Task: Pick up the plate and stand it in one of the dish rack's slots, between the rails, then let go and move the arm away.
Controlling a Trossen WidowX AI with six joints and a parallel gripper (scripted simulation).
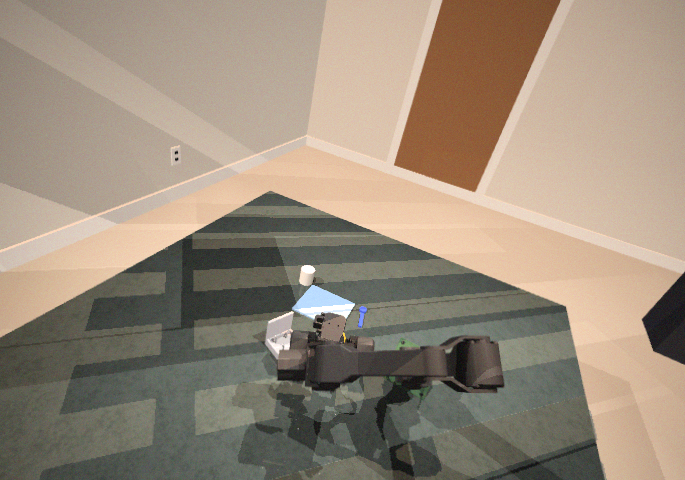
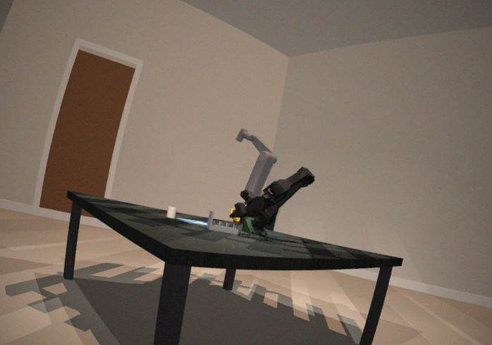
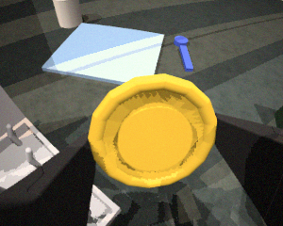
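The gripper (image 3: 151,169) is clenched on the plate (image 3: 153,131), a yellow round dish with a scalloped rim. In the wrist view the plate stands on edge between the two dark fingers, its hollow face turned toward the camera, held off the table (image 3: 242,38).

From that view the rack (image 3: 16,157) lies at about 8 o'clock of the plate, low and to the side; its white pegs and rails show, and the plate is not in any slot. A pale blue sheet (image 3: 107,52) lies flat at 11 o'clock, a white cup (image 3: 66,9) stands beyond it at the sheet's far corner, and a blue spoon (image 3: 185,52) lies at 1 o'clock, just beside the sheet's right edge.

In the top view the arm (image 1: 388,362) stretches low from its base at 3 o'clock toward the rack (image 1: 279,333) at 9 o'clock, with the wrist just beside the rack's right side. The plate is almost wholly hidden there by the wrist. The sheet (image 1: 323,303), cup (image 1: 307,275) and spoon (image 1: 361,316) lie beyond, toward 12 o'clock.

The exterior view shows the arm (image 2: 279,191) folded down, the plate (image 2: 234,213) a small yellow spot close above the rack (image 2: 223,226).
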